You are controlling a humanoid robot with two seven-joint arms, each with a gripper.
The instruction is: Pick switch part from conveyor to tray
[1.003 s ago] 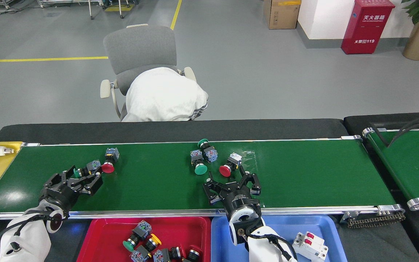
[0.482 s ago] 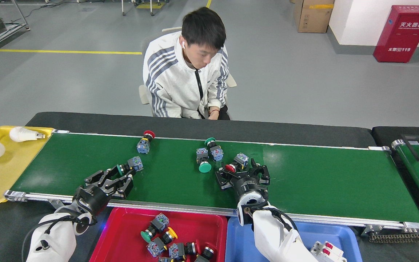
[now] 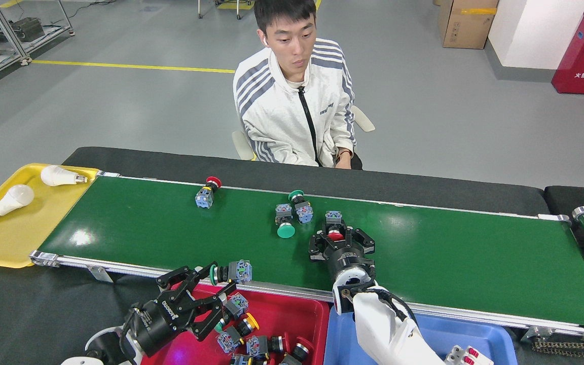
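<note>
Between the left end effector's (image 3: 216,289) fingers sits a green-capped switch part (image 3: 231,272), just released above the red tray (image 3: 292,317) (conveyor (image 3: 424,263) edge just beyond). Right end effector (image 3: 341,238) straddles a red-capped switch part (image 3: 334,228) lying on the belt; contact unclear.

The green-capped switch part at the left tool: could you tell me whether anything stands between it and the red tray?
Nothing visible does. The left tool has just released the green-capped switch part at the conveyor's near rail, right above the red tray, where other switch parts lie, with open space among them.
</note>
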